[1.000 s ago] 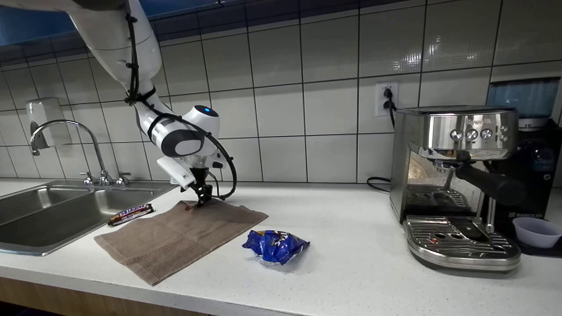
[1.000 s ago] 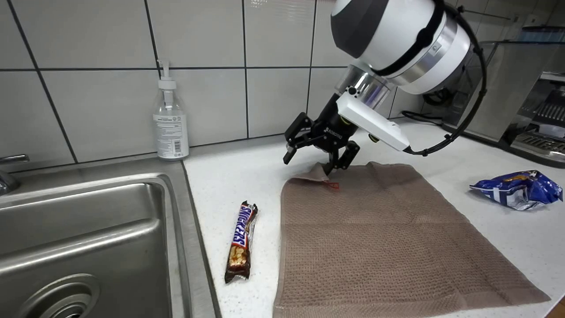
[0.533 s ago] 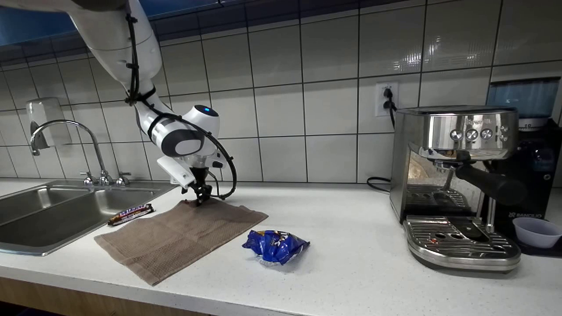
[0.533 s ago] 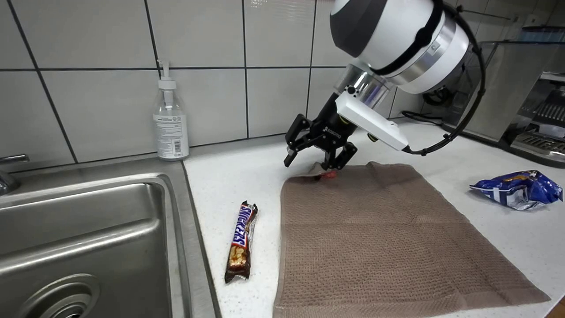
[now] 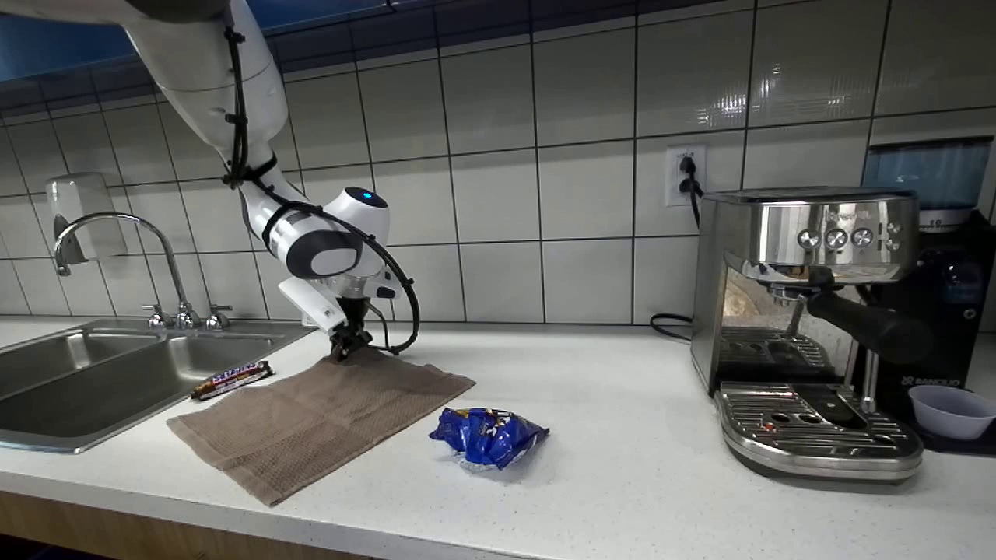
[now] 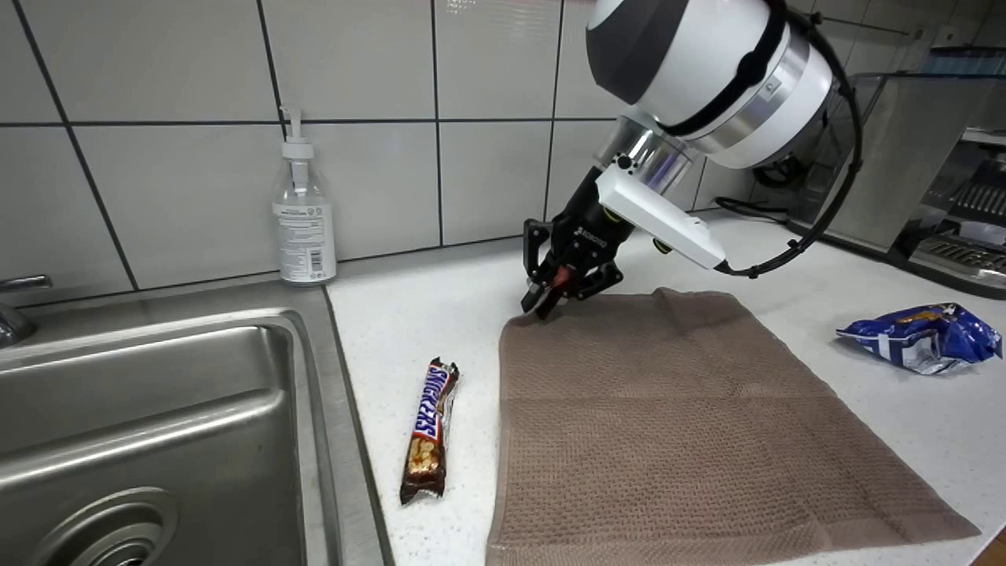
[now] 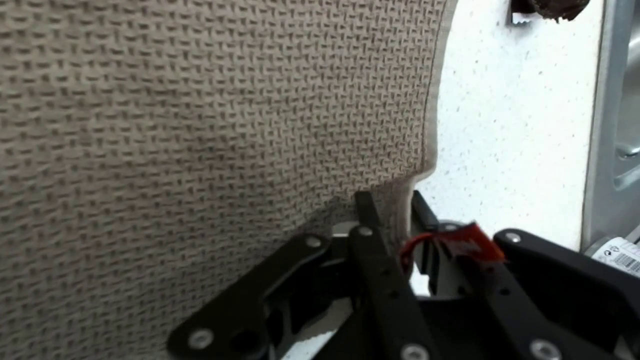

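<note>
The hand [image 7: 395, 205] has its fingers drawn almost together, with an edge of the towel [image 6: 692, 424] between them; they seem to pinch it, though how much cloth is caught is hard to tell. The towel spreads from under the fingertips across the worktop [image 5: 607, 498], and its red tag [image 7: 472, 243] stands up over one finger. A good hold here would call for low fingertips, cloth well inside both pads and a gentle pull, so the edge does not slip (the tag alone would make a poor grip). As for writing, the hand bears ROBOTIQ. The bar [image 6: 428, 432], near the hand toward the sink [image 6: 338, 424], reads SNICKERS. The bottle [image 6: 305, 244], well apart from the hand on that same side, carries a barcode and print too fine to read. Away from the hand on the opposite side, the wrapper [image 5: 489, 437] shows lettering I cannot make out; farther off, the grinder [image 5: 953, 334] reads RANCILIO, while the coffee machine [image 5: 778, 311] beside it has a blurred name.
</note>
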You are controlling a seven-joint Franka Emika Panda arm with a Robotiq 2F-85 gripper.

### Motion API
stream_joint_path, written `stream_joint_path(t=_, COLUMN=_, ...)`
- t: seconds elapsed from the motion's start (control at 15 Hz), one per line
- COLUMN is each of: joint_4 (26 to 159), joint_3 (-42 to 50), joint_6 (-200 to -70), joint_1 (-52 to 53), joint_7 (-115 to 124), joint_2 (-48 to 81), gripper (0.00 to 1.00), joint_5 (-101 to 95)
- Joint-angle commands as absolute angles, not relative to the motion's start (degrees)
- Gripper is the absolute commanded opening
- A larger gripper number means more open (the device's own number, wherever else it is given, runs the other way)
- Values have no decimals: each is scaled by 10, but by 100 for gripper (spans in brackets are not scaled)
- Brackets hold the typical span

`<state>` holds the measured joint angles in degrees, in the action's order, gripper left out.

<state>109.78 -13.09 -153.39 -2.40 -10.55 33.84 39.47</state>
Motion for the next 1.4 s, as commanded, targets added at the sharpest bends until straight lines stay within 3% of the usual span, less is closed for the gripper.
stream_joint_path(t=0.0, joint_4=1087, joint_3=-148, joint_6=-1525, joint_1=-42, joint_7=-126, joint_2=343, gripper=0, joint_5=403)
stream_joint_path(t=1.33, joint_4=1149, joint_3=-169, joint_6=-1537, joint_1=-71, joint_7=-183, joint_2=278, gripper=1, joint_5=433)
